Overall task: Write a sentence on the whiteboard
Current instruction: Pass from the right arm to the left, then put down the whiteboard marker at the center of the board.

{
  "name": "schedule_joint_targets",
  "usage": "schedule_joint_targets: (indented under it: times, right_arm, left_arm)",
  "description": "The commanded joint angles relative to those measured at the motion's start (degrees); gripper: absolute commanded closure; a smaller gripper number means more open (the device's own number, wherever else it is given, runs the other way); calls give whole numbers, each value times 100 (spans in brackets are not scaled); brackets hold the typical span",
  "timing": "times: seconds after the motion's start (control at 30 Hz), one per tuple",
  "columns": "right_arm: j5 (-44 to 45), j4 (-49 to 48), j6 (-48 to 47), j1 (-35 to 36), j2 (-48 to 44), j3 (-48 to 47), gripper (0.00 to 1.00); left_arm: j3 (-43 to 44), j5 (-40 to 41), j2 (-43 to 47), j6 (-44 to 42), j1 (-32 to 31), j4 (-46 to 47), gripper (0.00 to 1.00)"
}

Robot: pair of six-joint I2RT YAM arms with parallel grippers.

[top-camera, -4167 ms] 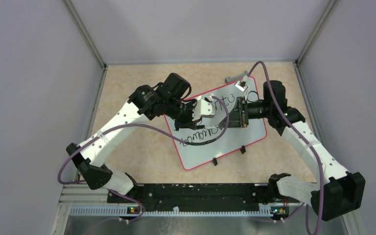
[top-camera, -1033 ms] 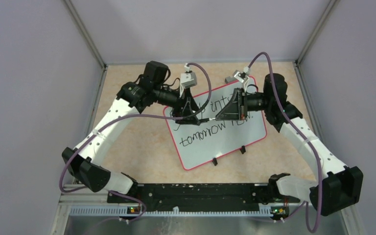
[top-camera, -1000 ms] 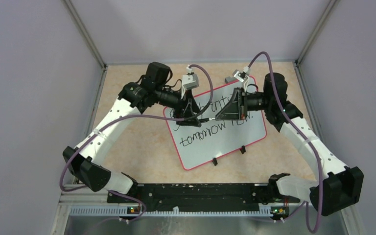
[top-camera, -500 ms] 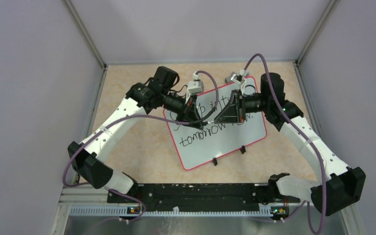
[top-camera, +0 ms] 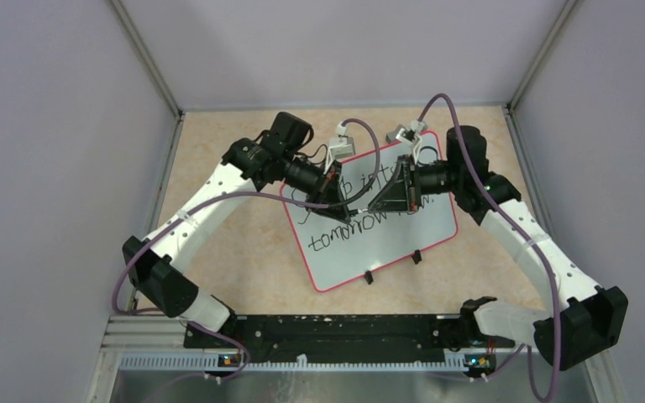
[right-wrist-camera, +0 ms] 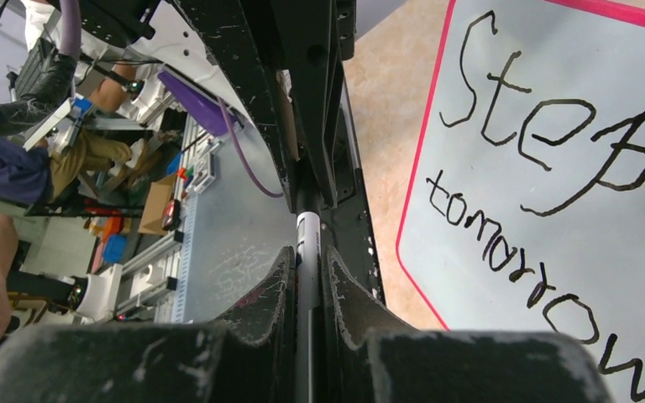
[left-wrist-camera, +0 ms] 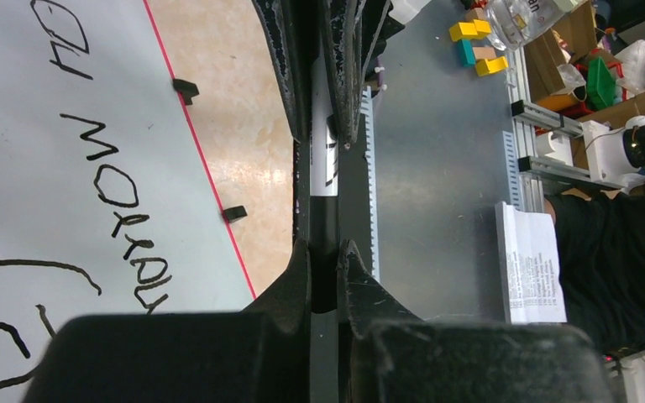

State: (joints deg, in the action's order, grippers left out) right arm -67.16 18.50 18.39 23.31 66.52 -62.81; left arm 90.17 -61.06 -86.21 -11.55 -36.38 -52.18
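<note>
1. Closed since a second ago, the left gripper (top-camera: 336,201) now pinches one end of a slim white-barrelled marker (left-wrist-camera: 324,168); its arm has edged toward the board's middle.
2. Opposite, the right gripper (top-camera: 376,201) clamps the marker's other end, so both arms reach inward, tip to tip.
3. A white, pink-rimmed rectangular whiteboard (top-camera: 403,239) lies askew on the beige mottled tabletop (top-camera: 235,243), its black handwritten sentence (top-camera: 348,231) beneath the grippers.
4. Plain grey walls (top-camera: 344,50) enclose the table.

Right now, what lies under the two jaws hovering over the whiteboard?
The whiteboard with the sentence: "tomorrow" shows; overhead, the jaws cover part of the upper line.
</note>
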Motion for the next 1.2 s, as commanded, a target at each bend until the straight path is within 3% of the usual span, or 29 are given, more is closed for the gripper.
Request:
schedule_joint_targets:
  times: [0.0,0.13,0.3,0.53,0.63,0.77,0.93,1.17]
  right_arm:
    - [256,-27,-273,444,151,-212,100]
    - [307,78,-344,542,213,-246,100]
    - [249,194,-361,395,206,-478,98]
    - [141,0,-5,-600,51,-981,58]
    - [229,51,57,-915,61,-1264,47]
    - [239,-97,328,-1379,93,-1384,36]
    - [86,102,205,-1942,84,-1335,26]
    - [19,941,-661,-2823,10,-1292,26]
  left_arm:
    - [619,-179,-231,258,-321,1139,100]
    - [712,-158,-289,399,-326,1306,100]
    - [482,197,-85,-11,-284,1021,100]
    - [160,103,391,-137,649,844,100]
    - [159,83,510,-142,1057,833,100]
    - [193,60,580,97,1831,889,100]
    - [48,642,798,101,3093,819,100]
    - [-416,1308,500,-1179,4915,-74,100]
